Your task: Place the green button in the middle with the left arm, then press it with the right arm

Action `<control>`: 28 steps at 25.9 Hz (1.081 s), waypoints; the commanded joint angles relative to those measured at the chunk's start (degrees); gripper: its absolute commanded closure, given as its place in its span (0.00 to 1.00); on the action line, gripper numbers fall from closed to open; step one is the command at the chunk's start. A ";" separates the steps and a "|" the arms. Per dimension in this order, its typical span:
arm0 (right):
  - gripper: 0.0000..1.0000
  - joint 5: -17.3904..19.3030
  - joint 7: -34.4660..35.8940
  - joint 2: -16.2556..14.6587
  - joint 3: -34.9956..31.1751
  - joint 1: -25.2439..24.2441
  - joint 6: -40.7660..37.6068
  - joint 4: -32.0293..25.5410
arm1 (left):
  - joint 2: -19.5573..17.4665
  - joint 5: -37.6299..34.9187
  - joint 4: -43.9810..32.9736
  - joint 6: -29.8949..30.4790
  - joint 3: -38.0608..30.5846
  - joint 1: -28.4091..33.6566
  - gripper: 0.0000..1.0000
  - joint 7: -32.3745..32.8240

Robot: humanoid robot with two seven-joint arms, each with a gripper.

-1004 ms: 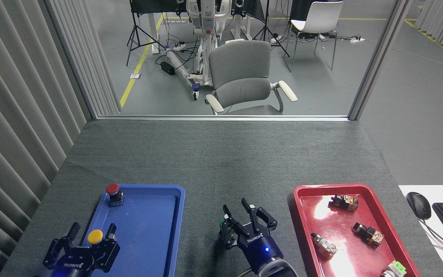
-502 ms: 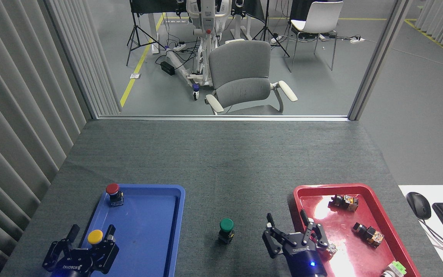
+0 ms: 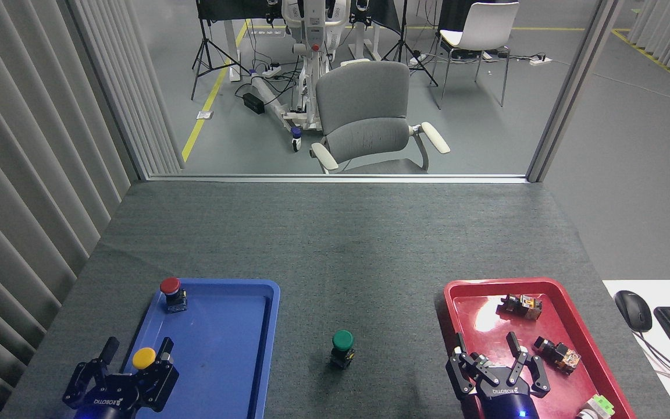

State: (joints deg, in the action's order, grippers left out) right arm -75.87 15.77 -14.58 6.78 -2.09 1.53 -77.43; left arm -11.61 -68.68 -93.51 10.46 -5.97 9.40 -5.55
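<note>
Green button upright on worktop middle, between blue tray and red tray: placing done. Press: cannot tell. Right tool spread, empty, over red tray. Left tool spread, over blue tray.

The right gripper has withdrawn from the green button, where it stood a second ago, travelling rightward and toward the near edge until it now sits over the near-left part of the red tray, fingers spread. The button, previously hidden under that gripper, is exposed and stands upright and alone on the grey mat, well apart from the gripper.
</note>
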 commanded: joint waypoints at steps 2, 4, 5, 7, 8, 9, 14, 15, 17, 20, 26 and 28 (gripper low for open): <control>0.02 0.20 -0.30 -1.24 -0.01 -1.25 -0.38 -1.67 | -0.17 0.13 -0.01 -0.35 -0.01 0.09 0.01 0.02; 0.02 0.20 -0.30 -1.24 -0.01 -2.22 -0.56 -3.26 | -0.08 0.13 0.08 -0.44 0.08 0.00 0.01 0.02; 0.02 0.20 -0.39 -1.24 -0.10 -2.66 -0.47 -3.96 | -0.08 0.13 0.08 -0.53 0.08 0.00 0.01 0.02; 0.02 0.20 -0.48 -1.15 -0.10 -3.45 -0.47 -4.84 | -0.08 0.13 0.08 -0.61 -0.01 0.00 0.01 0.02; 0.02 0.20 -0.48 -1.15 -0.10 -3.80 -0.47 -5.19 | 0.01 0.13 0.17 -0.61 -0.01 0.00 0.01 0.02; 0.02 0.20 -0.48 -1.15 -0.10 -4.06 -0.38 -5.45 | 0.10 0.22 0.08 -0.61 -0.01 -0.09 0.01 0.02; 0.02 0.20 -0.57 -1.33 -0.37 -4.24 0.14 -6.16 | 0.36 2.59 0.17 -0.70 -0.10 -0.26 0.01 0.19; 0.01 0.20 -0.65 -1.41 -0.54 -4.33 0.14 -6.68 | 0.36 3.38 0.08 -0.70 -0.10 -0.26 0.01 0.28; 0.01 0.20 -0.74 -1.68 -1.77 -4.68 0.06 -8.09 | 0.36 3.64 0.08 -0.70 -0.01 -0.26 0.01 0.46; 0.01 0.38 -1.01 -1.85 -1.95 -4.68 -0.47 -8.27 | 0.36 3.64 0.08 -0.70 -0.01 -0.18 0.01 0.46; 0.01 0.64 -1.18 -1.68 -1.95 -5.03 -0.56 -8.18 | -0.08 3.91 0.17 -0.79 -0.01 0.00 0.01 0.37; 0.01 0.64 -1.18 -1.50 -1.95 -5.12 -0.65 -8.27 | -0.08 3.91 0.17 -0.79 -0.01 0.17 0.01 0.37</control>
State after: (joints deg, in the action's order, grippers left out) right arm -75.29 14.58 -16.24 4.86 -7.04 0.97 -85.61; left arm -11.59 -64.83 -93.36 9.72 -5.98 9.38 -5.12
